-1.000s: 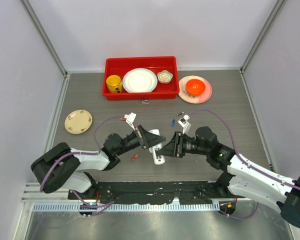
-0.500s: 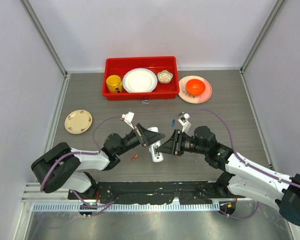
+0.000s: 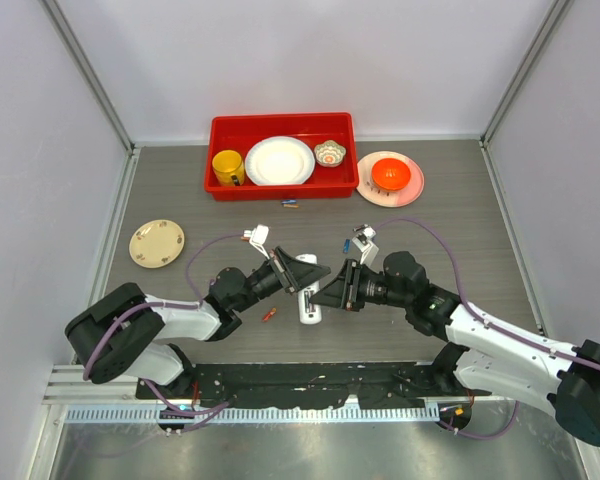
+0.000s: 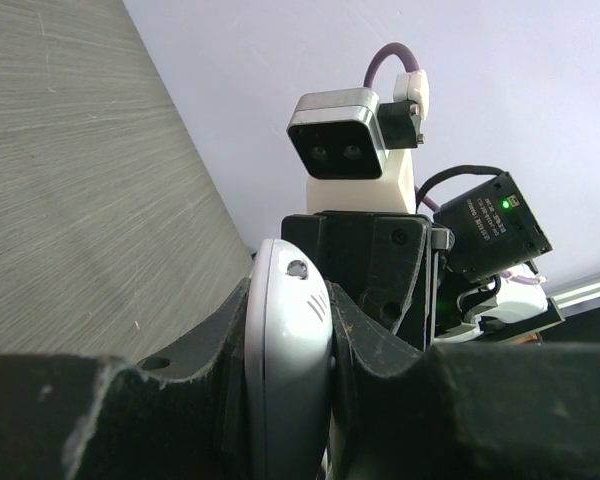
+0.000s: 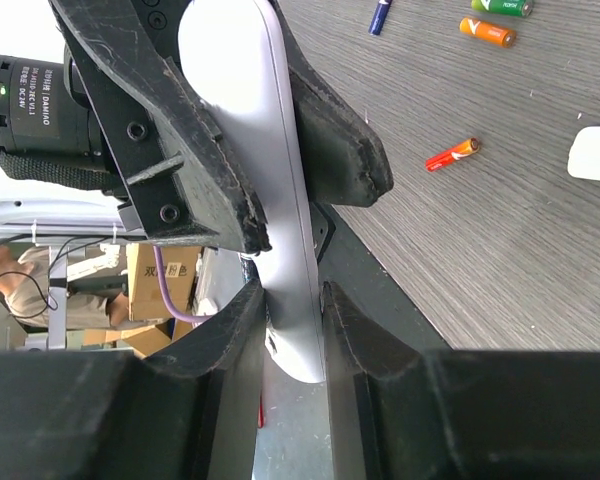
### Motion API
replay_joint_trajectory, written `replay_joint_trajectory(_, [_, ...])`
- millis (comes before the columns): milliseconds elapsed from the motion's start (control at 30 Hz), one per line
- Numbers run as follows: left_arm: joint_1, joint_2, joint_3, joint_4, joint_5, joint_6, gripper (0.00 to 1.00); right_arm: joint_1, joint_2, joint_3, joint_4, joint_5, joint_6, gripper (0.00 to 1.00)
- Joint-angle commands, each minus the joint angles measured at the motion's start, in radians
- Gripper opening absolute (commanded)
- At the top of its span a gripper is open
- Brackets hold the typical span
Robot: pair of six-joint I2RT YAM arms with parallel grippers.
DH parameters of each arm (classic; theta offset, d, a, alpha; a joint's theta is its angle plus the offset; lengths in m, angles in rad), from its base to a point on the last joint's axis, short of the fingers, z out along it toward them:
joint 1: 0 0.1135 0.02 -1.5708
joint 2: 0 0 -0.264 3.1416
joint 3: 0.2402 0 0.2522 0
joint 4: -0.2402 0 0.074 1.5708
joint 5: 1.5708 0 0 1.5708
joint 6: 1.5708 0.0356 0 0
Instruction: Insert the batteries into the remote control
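The white remote control (image 3: 308,305) hangs well above the table, held between both grippers. My left gripper (image 3: 313,277) is shut on it; in the left wrist view the remote (image 4: 285,350) is clamped edge-on between the jaws (image 4: 288,300). My right gripper (image 3: 328,293) is shut on the same remote (image 5: 280,200), lower down, at the jaws (image 5: 293,300). Loose batteries lie on the table: a red one (image 3: 270,315) (image 5: 450,154), an orange one (image 5: 487,32), a blue one (image 5: 381,14) and a green one (image 5: 502,6). A flat white cover piece (image 5: 595,153) lies at the right edge.
A red tray (image 3: 220,185) at the back holds a yellow mug (image 3: 227,166), a white plate (image 3: 279,160) and a small bowl (image 3: 330,152). A pink plate with an orange bowl (image 3: 390,176) stands beside it. A beige saucer (image 3: 157,243) lies at the left.
Both grippers and the remote have shifted a little to the left and away from the near edge. The right arm has reached further left. Both stay shut on the remote.
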Motion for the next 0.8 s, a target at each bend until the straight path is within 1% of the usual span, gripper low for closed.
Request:
replay_joint_trajectory(0, [-0.047, -0.006, 0.024, 0.287, 0.085, 0.008, 0.0, -0.011, 0.017, 0.044, 0.013, 0.081, -0.009, 0.29])
replay_joint_trajectory(300, [-0.047, -0.017, 0.013, 0.287, 0.071, 0.011, 0.0, -0.012, -0.011, 0.087, -0.116, 0.065, -0.066, 0.34])
replay_joint_trajectory(767, [-0.041, -0.034, -0.01, 0.287, 0.037, 0.007, 0.0, -0.012, -0.049, 0.136, -0.303, 0.057, -0.144, 0.4])
